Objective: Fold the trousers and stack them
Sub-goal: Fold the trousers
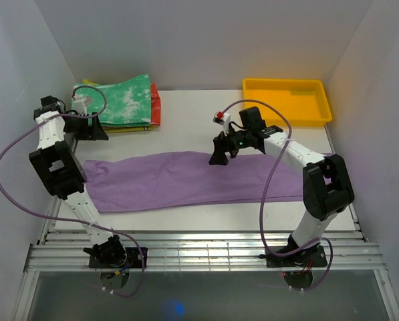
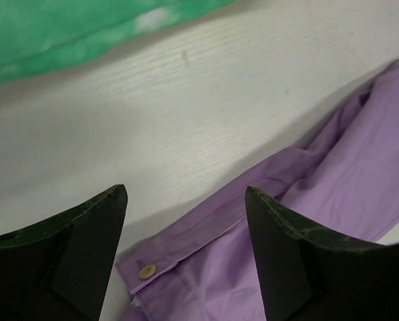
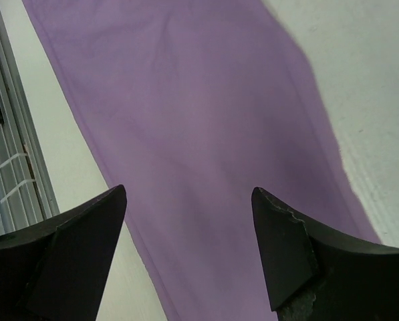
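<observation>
The lilac-purple trousers [image 1: 186, 180] lie flat and lengthwise across the middle of the white table. In the left wrist view their waistband end [image 2: 266, 234] shows a small pale button [image 2: 146, 271]. My left gripper [image 1: 92, 127] hangs open above the table just behind that left end, its jaws wide apart and empty [image 2: 186, 194]. My right gripper [image 1: 220, 155] hovers open over the far edge of the trousers' middle; below its jaws [image 3: 189, 194] lies smooth purple cloth [image 3: 206, 134]. Neither gripper holds the cloth.
A stack of folded garments [image 1: 129, 101], green-and-white mottled on top with red and yellow edges, sits at the back left. A yellow tray [image 1: 323, 107] stands at the back right. The table's slatted front edge [image 1: 199, 251] runs between the arm bases.
</observation>
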Available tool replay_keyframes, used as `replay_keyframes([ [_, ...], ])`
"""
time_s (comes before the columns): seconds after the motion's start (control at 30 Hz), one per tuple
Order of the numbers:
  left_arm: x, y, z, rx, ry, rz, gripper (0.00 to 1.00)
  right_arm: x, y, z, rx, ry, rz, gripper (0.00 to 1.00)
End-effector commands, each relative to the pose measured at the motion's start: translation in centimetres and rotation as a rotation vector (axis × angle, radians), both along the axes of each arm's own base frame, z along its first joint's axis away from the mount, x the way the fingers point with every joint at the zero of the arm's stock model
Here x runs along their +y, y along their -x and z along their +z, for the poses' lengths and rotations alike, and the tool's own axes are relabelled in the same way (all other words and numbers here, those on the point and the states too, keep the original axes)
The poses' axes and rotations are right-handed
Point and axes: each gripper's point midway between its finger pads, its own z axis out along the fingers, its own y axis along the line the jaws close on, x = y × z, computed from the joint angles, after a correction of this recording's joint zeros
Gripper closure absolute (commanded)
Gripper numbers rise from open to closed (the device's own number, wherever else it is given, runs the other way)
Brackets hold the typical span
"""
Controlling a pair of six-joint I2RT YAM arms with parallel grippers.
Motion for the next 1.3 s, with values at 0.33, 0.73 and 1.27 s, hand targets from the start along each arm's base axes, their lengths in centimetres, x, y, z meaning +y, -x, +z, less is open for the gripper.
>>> replay_keyframes([
  [0.33, 6.2, 4.6, -5.7, 0.323, -0.213, 0.172, 0.26, 0.6, 1.9, -10.1, 0.035, 0.253, -0.014, 0.22],
  [0.73, 5.8, 6.4, -5.6, 0.397, -0.127, 0.287, 0.72, -2.1, 3.7, -15.0, 0.143, 0.391, -0.111, 0.33],
  [1.27, 6.8, 4.4, 4.1, 0.0, 0.02, 0.229, 1.0, -2.7, 6.1, -13.6, 0.189, 0.395, -0.061, 0.37],
])
